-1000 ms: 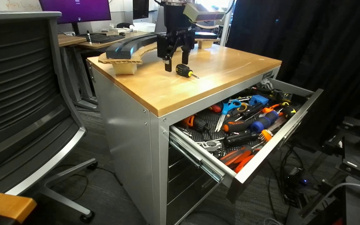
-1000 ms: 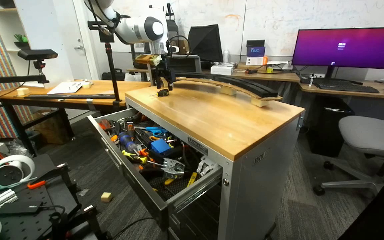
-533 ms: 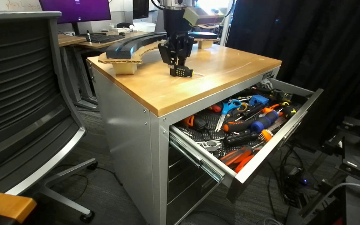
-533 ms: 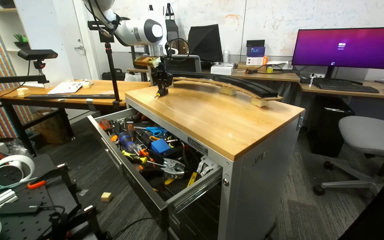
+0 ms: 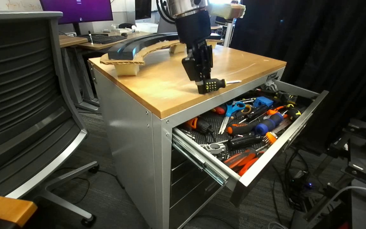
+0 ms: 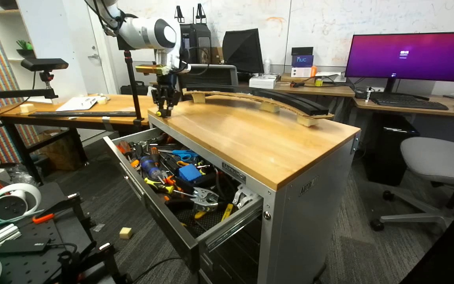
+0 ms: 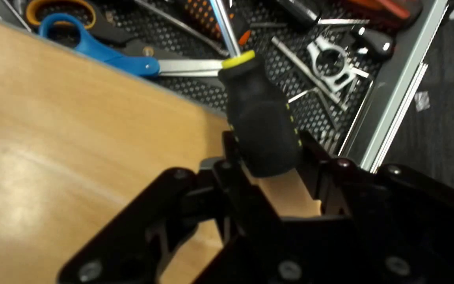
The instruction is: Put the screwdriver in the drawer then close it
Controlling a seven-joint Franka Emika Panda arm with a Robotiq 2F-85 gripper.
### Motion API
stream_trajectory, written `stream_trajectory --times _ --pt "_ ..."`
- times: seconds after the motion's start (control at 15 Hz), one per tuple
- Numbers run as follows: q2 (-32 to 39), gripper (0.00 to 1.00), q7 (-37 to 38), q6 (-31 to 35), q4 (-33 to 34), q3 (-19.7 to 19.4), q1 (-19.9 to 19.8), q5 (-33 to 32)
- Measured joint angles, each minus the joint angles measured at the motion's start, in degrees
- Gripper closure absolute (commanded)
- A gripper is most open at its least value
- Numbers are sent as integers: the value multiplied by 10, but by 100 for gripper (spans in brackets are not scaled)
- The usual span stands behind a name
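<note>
The screwdriver, stubby and black-handled with yellow marks, is gripped by its handle near the front edge of the wooden top. My gripper is shut on that handle, a finger on each side of it in the wrist view. There the handle shows large, and its metal shaft points away over the tools. It is resting on the wood or just above it. Pulled far out, the grey drawer lies just in front and below, in both exterior views, its side rail running along the right of the wrist view.
Loose tools fill the drawer, among them blue-handled scissors, a blue-handled tool and a blue block. A black curved track on cardboard stands along the back of the wooden top. An office chair is beside the cabinet.
The gripper came down open around the screwdriver lying on the top and shut on its handle. It has since carried it toward the front edge and the drawer, which has not moved.
</note>
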Motion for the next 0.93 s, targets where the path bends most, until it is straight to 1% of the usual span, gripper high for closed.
stream_trajectory --times 0.07,0.13,0.2,0.27,0.4,0.47,0.53,0.6,0.73,0.93 --pt "-7 85 -12 -16 -14 9 5 0" --pt "-12 36 -27 -31 -26 17 8 0" --pt "-15 35 -42 -45 -35 23 12 -2" --pt "-18 30 -60 -56 -43 27 15 -8" --pt "-20 14 -98 -70 -55 31 21 -27" --pt "-22 5 -103 -71 -59 31 21 -34" --pt "-23 1 -99 -69 -62 29 21 -36" --pt "-25 0 -89 -64 -67 26 18 -34" --pt "-37 0 -66 -49 -90 24 0 2" --pt "-73 0 -39 -20 -168 21 -38 63"
